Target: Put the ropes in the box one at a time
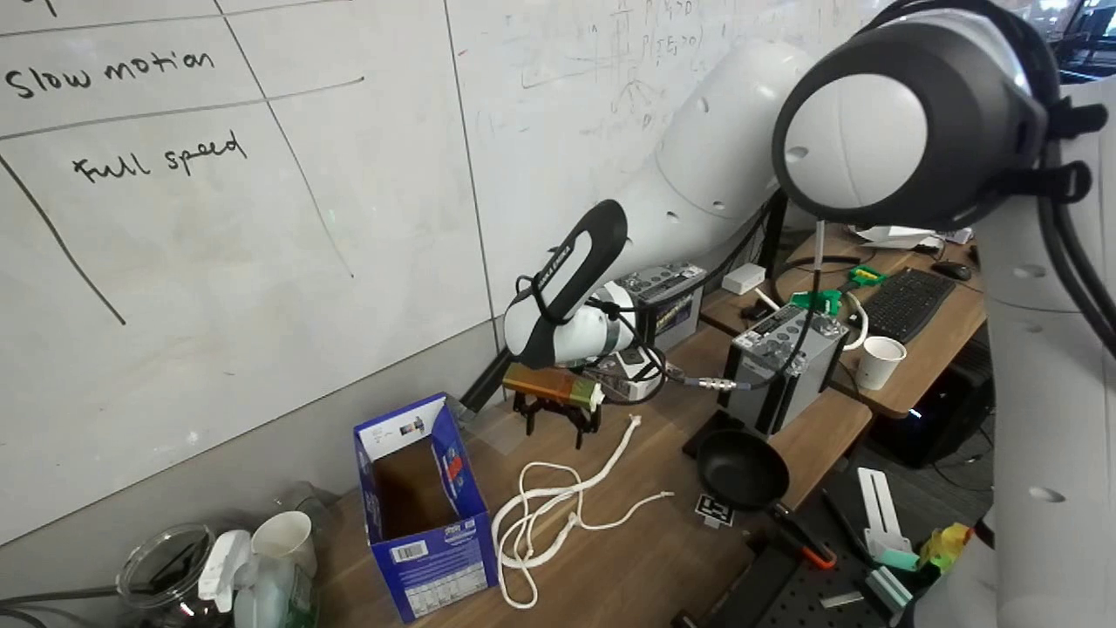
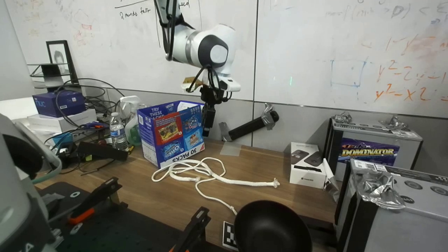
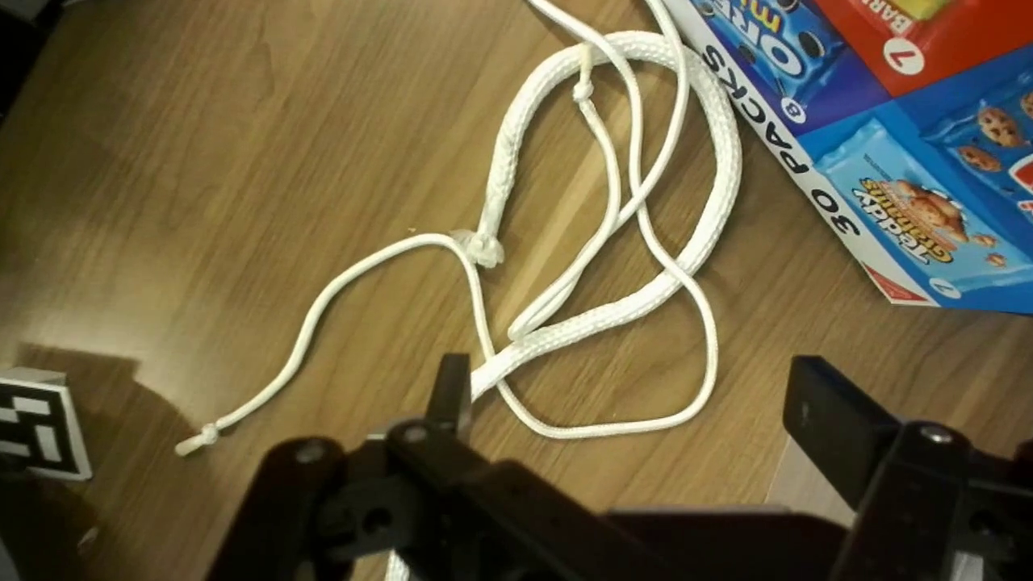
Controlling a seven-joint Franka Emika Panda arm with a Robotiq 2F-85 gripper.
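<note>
Snack box (image 3: 896, 137) reads "30 PACKS"; thick white rope (image 2: 238, 181) trails lengthwise away from it; your hand (image 3: 628, 391), jaws apart

From different heights, both exterior views look across the brown wooden worktop (image 2: 255, 161) towards the flat whiteboard (image 1: 384, 183). The nearer wrist view faces down. All share white braided ropes (image 3: 597, 319) and a blue cardboard box (image 2: 180, 132).

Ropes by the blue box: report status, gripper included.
Gripper open, empty, above the table. Thick rope and thin rope lying on it, outside the open blue box. Possible hindrance: strands cross, may snag.
</note>
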